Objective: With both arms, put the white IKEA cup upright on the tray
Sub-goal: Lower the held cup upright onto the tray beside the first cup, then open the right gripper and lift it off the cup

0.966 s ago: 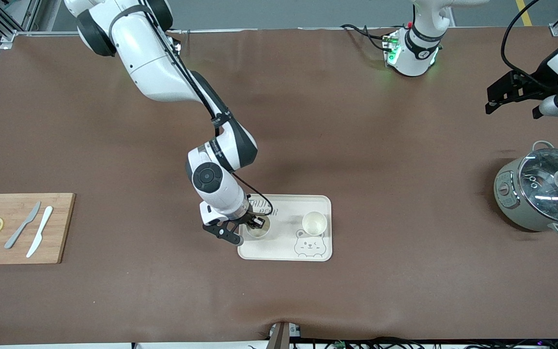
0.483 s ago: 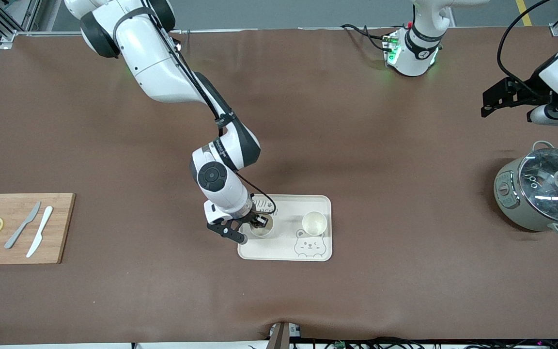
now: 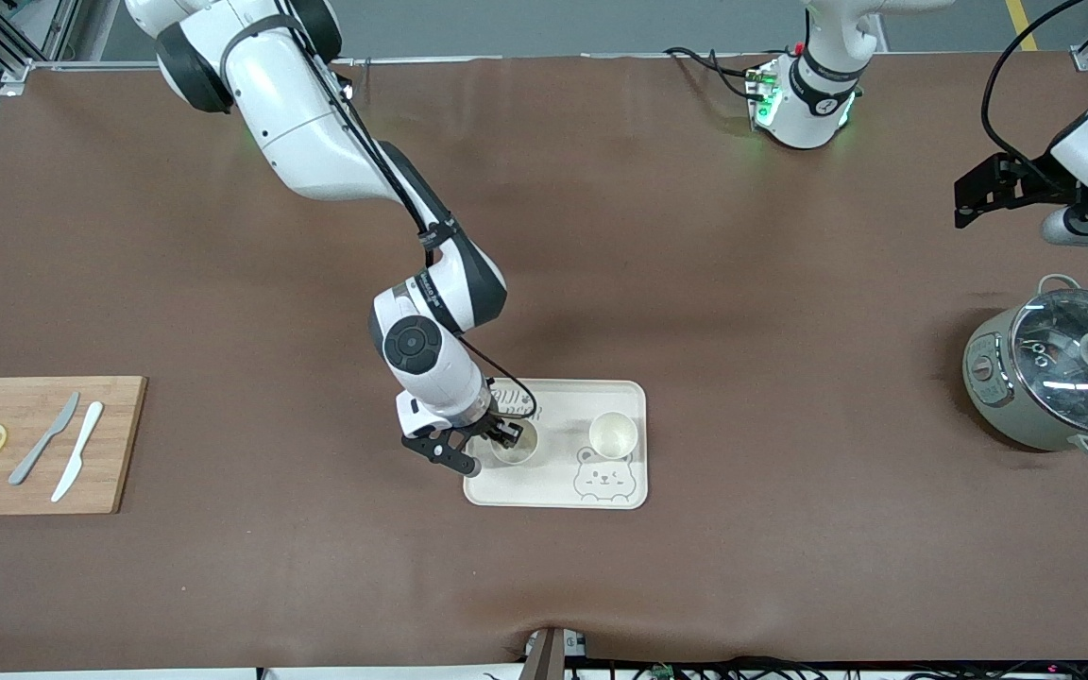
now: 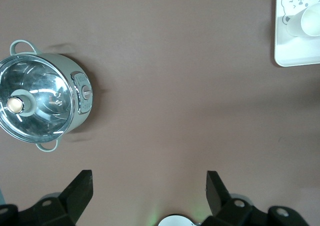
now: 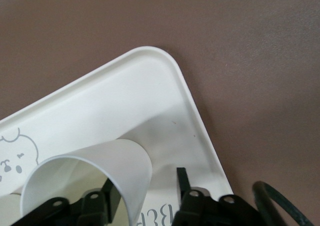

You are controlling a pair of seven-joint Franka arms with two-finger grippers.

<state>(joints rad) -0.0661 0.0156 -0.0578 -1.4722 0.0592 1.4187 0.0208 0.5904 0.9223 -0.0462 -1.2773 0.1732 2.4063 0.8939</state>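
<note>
Cup (image 3: 514, 444) number two stands on the tray (image 3: 553, 491), at the tray's end toward the right arm, with the right hand (image 3: 492, 442) opening around its wall: in the right wrist view one finger sits inside the rim and the other outside. It looks upright or nearly so, mouth up. A second cup (image 3: 613, 434) already stands on the same tray, above the bear drawing (image 3: 603, 477).

To finish well, I judge the right hand should make sure the base rests flat, then finish spreading its fingers slowly and lift straight up, so the inner finger does not drag the rim and tip the cup.

The left hand (image 4: 149, 186), fingers spread and holding nothing, waits over the bare surface (image 3: 742, 312) near a lidded pot (image 3: 1054, 373).
</note>
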